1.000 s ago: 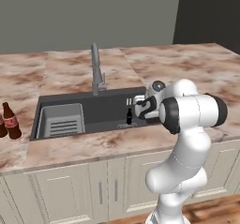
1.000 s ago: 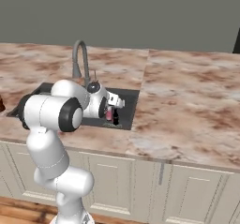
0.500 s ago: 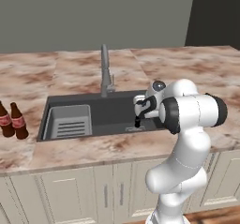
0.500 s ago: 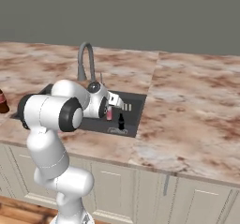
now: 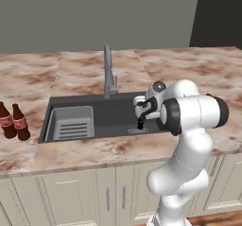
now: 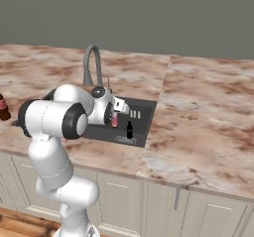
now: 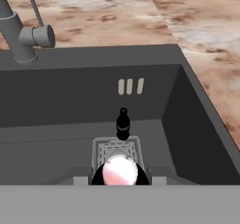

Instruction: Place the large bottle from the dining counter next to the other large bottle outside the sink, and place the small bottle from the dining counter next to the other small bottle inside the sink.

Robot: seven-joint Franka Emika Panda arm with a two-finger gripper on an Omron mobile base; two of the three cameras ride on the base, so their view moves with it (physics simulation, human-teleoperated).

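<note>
My gripper (image 6: pixel 115 117) hangs over the right part of the dark sink (image 5: pixel 94 100), shut on a small bottle (image 7: pixel 120 170) with a pinkish top, which shows as a pink body (image 6: pixel 114 120) between the fingers. Just beyond it another small bottle (image 7: pixel 123 123), black, stands upright on the sink floor near the drain (image 5: pixel 140 124) (image 6: pixel 129 130). Two large brown bottles (image 5: pixel 5 121) (image 5: pixel 20 122) with red labels stand side by side on the counter left of the sink; one large bottle (image 6: pixel 2 107) shows at the left edge of the right base view.
A tall curved steel faucet (image 5: pixel 108 71) (image 6: pixel 92 65) (image 7: pixel 18 35) rises behind the sink. A lighter grey slotted insert (image 5: pixel 71 122) fills the sink's left half. Marbled counter (image 6: pixel 198 112) stretches to the right; pale cabinets (image 5: pixel 71 192) run below.
The whole picture has shifted right in both base views, so the base has turned to the left. The gripper keeps its hold on the small bottle over the sink.
</note>
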